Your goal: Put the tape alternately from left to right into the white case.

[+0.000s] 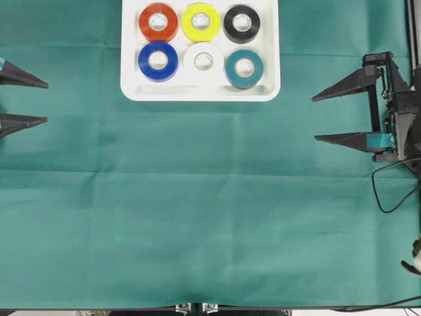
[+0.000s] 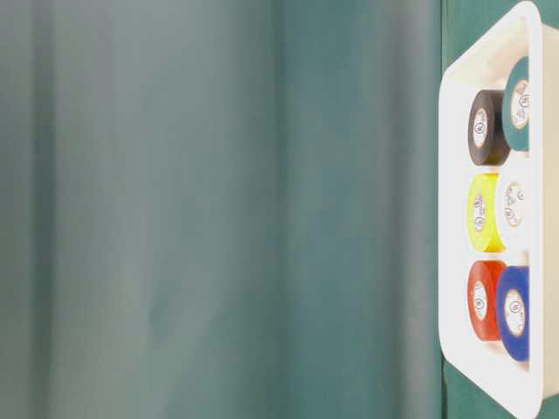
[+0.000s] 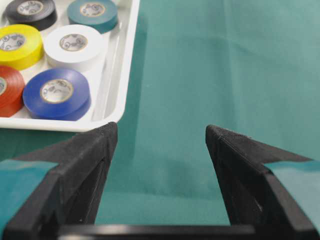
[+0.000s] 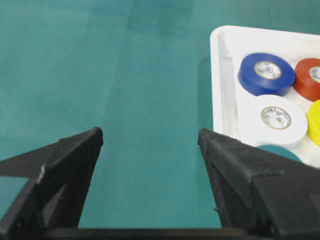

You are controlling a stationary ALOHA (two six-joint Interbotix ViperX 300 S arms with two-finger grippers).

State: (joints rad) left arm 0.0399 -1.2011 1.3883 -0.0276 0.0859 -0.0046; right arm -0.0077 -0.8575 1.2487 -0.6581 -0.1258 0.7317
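Cloth (image 1: pixel 210 217) of green covers the table, bare in front. Midway, the left gripper (image 1: pixel 46 102), mostly cut off at the edge, and the right gripper (image 1: pixel 314 118) both hold their fingers spread, empty. Farthest, the white case (image 1: pixel 263 92) holds six tape rolls, its far rim cropped.
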